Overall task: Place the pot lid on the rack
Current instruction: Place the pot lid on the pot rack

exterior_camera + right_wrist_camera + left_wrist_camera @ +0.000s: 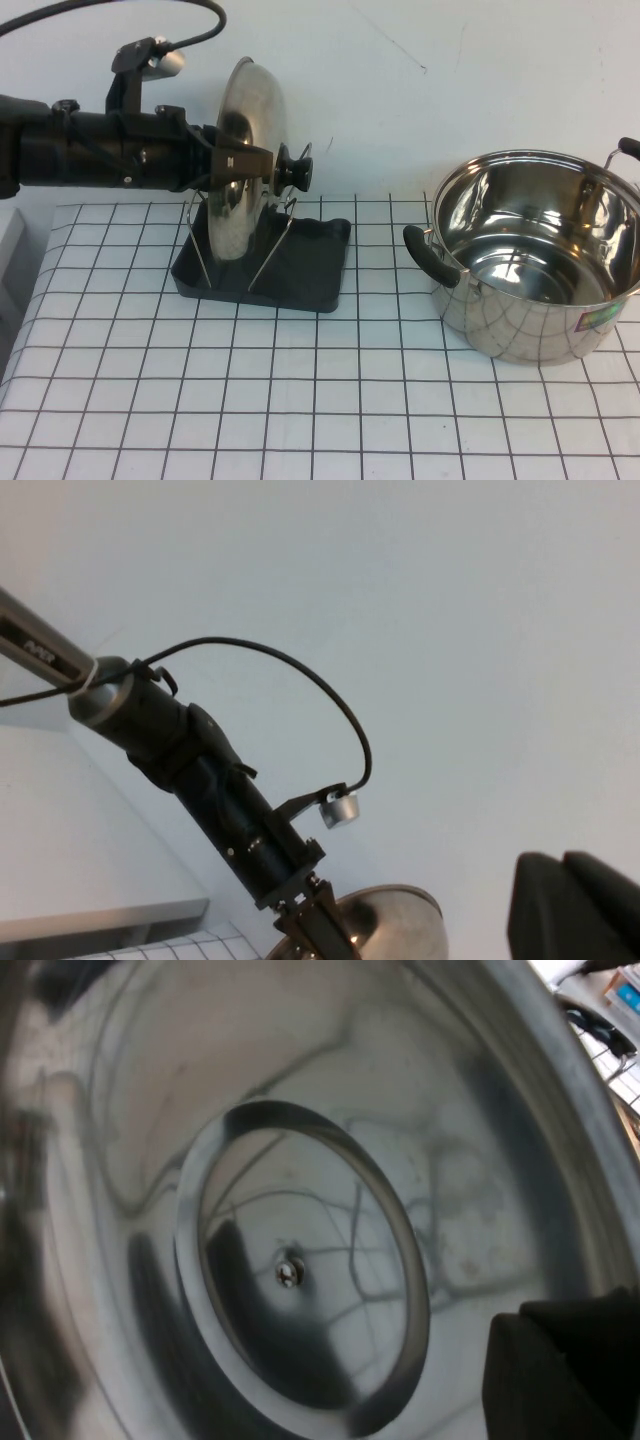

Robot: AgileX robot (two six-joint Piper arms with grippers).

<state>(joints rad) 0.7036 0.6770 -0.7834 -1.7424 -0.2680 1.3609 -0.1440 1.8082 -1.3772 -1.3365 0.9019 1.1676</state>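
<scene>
The pot lid stands on edge in the rack, between its wire loops, with its black knob facing right. My left gripper reaches in from the left and is shut on the lid's near rim. The left wrist view is filled by the lid's shiny underside, with one dark finger at the edge. My right gripper is out of the high view; it points up at the wall, shut and empty. The right wrist view also shows the lid and my left arm.
The steel pot with black side handles stands open at the right on the checked tablecloth. A white wall runs behind the table.
</scene>
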